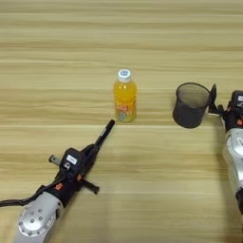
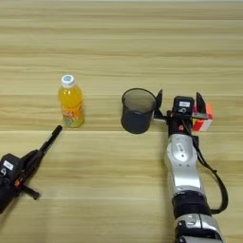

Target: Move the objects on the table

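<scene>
A small orange juice bottle with a white cap stands upright at the middle of the table. My left gripper lies below and left of it, clear of the bottle. Its fingers are pressed together into one thin black rod that points up-right at the bottle's base. To the right stands the black mesh pen cup. My right gripper is open, with one finger beside the cup's right wall and the other next to the multicoloured puzzle cube. Nothing sits between its fingers. No markers show.
Bare wooden planks run across the whole far half of the table. A black cable loops beside my right forearm. My left arm's grey wrist housing lies on the near left part.
</scene>
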{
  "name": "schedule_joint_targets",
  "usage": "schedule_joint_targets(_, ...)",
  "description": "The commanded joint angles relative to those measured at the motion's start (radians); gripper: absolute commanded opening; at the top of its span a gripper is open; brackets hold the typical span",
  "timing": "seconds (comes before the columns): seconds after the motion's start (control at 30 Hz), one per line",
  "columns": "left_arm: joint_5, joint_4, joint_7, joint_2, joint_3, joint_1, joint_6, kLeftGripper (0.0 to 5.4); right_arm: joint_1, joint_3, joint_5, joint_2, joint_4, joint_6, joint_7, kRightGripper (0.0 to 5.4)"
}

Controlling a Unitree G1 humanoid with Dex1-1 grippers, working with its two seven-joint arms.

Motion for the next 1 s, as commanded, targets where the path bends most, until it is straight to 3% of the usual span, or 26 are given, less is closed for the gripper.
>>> schedule_joint_targets(0.03, 0.013, 0.061, 0.006, 0.029, 0.034, 0.024, 0.025, 0.26, -0.019, 0.001, -0.006, 0.005, 0.010, 0.002, -0.009, 5.40)
schedule_joint_targets(0.2, 0.014, 0.124, 0.022, 0.013, 0.057, -0.028, 0.013, 0.26, -0.025, 0.001, -0.007, 0.005, 0.018, 0.000, -0.009, 5.40)
schedule_joint_targets(0.43, 0.027, 0.242, 0.050, -0.041, 0.028, -0.156, -0.009, 0.26, -0.025, 0.001, -0.010, 0.007, 0.018, -0.002, -0.011, 5.40)
schedule_joint_targets(0.63, 0.039, 0.389, 0.076, -0.113, -0.016, -0.287, -0.028, 0.26, -0.020, 0.002, -0.013, 0.010, 0.007, 0.001, -0.013, 5.40)
schedule_joint_targets(0.77, 0.053, 0.475, 0.101, -0.152, -0.036, -0.348, -0.048, 0.26, -0.014, 0.003, -0.014, 0.011, -0.003, 0.004, -0.015, 5.40)
schedule_joint_targets(1.0, 0.061, 0.564, 0.141, -0.157, -0.004, -0.404, -0.092, 0.26, -0.010, 0.005, -0.013, 0.010, -0.011, 0.007, -0.016, 5.40)
